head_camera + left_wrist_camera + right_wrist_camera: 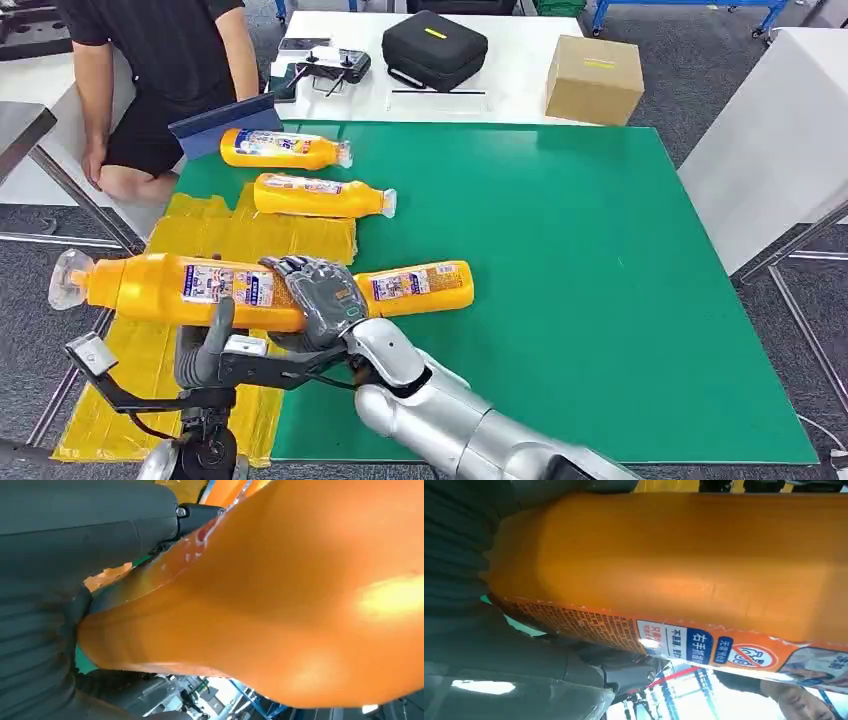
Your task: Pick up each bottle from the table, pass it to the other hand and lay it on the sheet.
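An orange bottle point(180, 290) with a clear cap hangs level in the air above the yellow sheet point(240, 235), cap pointing left. My right hand point(320, 295) grips its base end from above; in the right wrist view the bottle point(684, 565) lies against that palm. My left hand point(205, 345) reaches up from below and is open around the bottle's middle, and in the left wrist view the bottle point(280, 605) sits between thumb and fingers. A second orange bottle point(415, 287) lies on the green mat point(580, 300) just right of my right hand. Two more orange bottles point(285, 148) point(320, 195) lie farther back by the sheet's far edge.
A person in black is at the far left, and a blue flat tool point(225, 125) lies on the mat's corner. Behind the mat a white table carries a black case point(433, 48), a cardboard box point(594, 78) and a controller point(330, 68). Another table stands at the right.
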